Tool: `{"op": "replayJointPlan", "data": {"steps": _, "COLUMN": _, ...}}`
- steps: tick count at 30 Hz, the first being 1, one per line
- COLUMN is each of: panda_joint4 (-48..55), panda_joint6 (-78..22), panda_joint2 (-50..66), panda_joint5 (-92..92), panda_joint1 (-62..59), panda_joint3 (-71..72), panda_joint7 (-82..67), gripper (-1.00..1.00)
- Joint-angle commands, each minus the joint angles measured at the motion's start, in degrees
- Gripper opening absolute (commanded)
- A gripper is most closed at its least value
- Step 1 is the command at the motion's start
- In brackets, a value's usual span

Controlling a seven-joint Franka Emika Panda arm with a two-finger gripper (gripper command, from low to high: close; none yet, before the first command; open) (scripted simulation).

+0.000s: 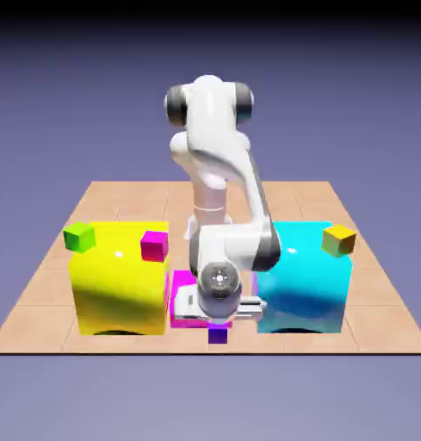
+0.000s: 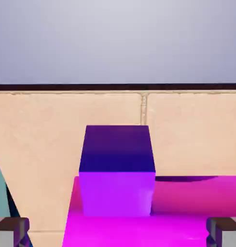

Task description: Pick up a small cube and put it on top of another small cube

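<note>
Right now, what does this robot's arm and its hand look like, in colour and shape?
The glossy white arm is built of rounded, tube-like segments with dark grey caps at the joints and a round grey disc near the wrist. No cables show. Its two-finger gripper ends in small, blocky grey finger tips.

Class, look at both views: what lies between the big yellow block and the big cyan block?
In the exterior view, a magenta slab with a purple cube, under the gripper.
</note>
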Motion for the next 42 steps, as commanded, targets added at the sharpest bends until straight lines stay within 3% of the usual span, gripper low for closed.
{"op": "replayJointPlan", "data": {"steps": 1, "panda_joint4": 0.00, "panda_joint6": 0.00, "panda_joint2": 0.00, "panda_joint5": 0.00, "panda_joint1": 0.00, "panda_joint3": 0.00, "panda_joint7": 0.00, "gripper": 0.00}}
{"op": "replayJointPlan", "data": {"steps": 5, "panda_joint4": -7.45, "panda_joint6": 9.11, "panda_joint2": 1.66, "panda_joint5": -0.15, "panda_joint1": -0.02, "panda_joint3": -0.11, "panda_joint7": 0.04, "gripper": 0.00}}
{"op": "replayJointPlan", "data": {"steps": 6, "panda_joint4": -7.45, "panda_joint6": 9.11, "panda_joint2": 1.66, "panda_joint5": -0.15, "panda_joint1": -0.02, "panda_joint3": -0.11, "panda_joint7": 0.04, "gripper": -1.00}}
{"op": "replayJointPlan", "data": {"steps": 11, "panda_joint4": 0.27, "panda_joint6": 0.48, "panda_joint2": -0.38, "panda_joint5": 0.50, "panda_joint1": -0.69, "panda_joint3": -0.43, "panda_joint7": -0.85, "gripper": -1.00}}
{"op": "replayJointPlan", "data": {"steps": 24, "panda_joint4": 3.90, "panda_joint6": -26.47, "panda_joint2": -23.72, "panda_joint5": 14.51, "panda_joint1": -8.04, "panda_joint3": -19.28, "panda_joint7": 7.71, "gripper": -1.00}}
{"op": "replayJointPlan", "data": {"steps": 33, "panda_joint4": -10.39, "panda_joint6": -16.75, "panda_joint2": -27.46, "panda_joint5": 13.64, "panda_joint1": -6.02, "panda_joint3": -18.38, "panda_joint7": 8.18, "gripper": -1.00}}
{"op": "replayJointPlan", "data": {"steps": 34, "panda_joint4": -10.39, "panda_joint6": -16.74, "panda_joint2": -27.46, "panda_joint5": 13.64, "panda_joint1": -6.02, "panda_joint3": -18.38, "panda_joint7": 8.18, "gripper": 1.00}}
{"op": "replayJointPlan", "data": {"steps": 42, "panda_joint4": 3.68, "panda_joint6": -27.01, "panda_joint2": -23.49, "panda_joint5": 14.13, "panda_joint1": -7.47, "panda_joint3": -18.98, "panda_joint7": 8.49, "gripper": 1.00}}
